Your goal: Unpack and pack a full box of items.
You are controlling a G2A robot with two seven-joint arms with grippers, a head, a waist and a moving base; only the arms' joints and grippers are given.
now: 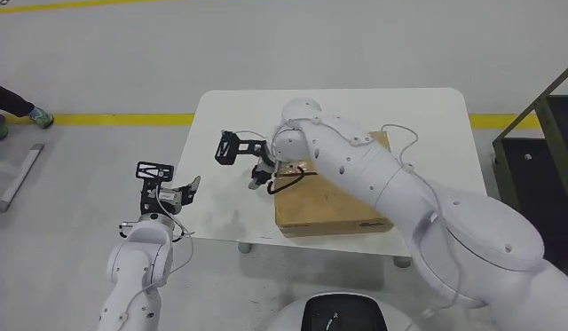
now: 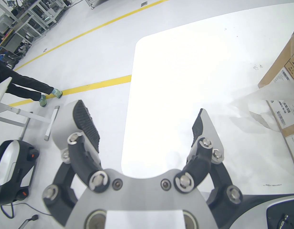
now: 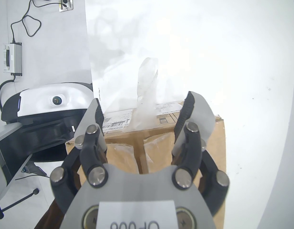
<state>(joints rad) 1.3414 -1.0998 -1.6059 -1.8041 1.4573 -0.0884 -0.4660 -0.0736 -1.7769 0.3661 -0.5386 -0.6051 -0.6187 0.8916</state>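
Note:
A brown cardboard box (image 1: 328, 202) with printed labels lies on the white table (image 1: 399, 109), toward its front. My right gripper (image 1: 262, 173) hangs over the box's left end. In the right wrist view this gripper (image 3: 143, 113) is open above the box (image 3: 161, 141). A strip of clear plastic (image 3: 147, 89) rises from the box edge between the fingers, and neither pad presses on it. My left gripper (image 1: 185, 191) is open at the table's left edge, well apart from the box. From its wrist, the left gripper (image 2: 142, 122) faces bare table, with the box (image 2: 280, 77) and crumpled clear plastic (image 2: 256, 106) off to one side.
Bare table surface (image 2: 185, 72) stretches between the left gripper and the box. A metal rack (image 1: 532, 145) stands on the floor just right of the table. A yellow line (image 1: 115, 119) runs along the floor to the left of the table.

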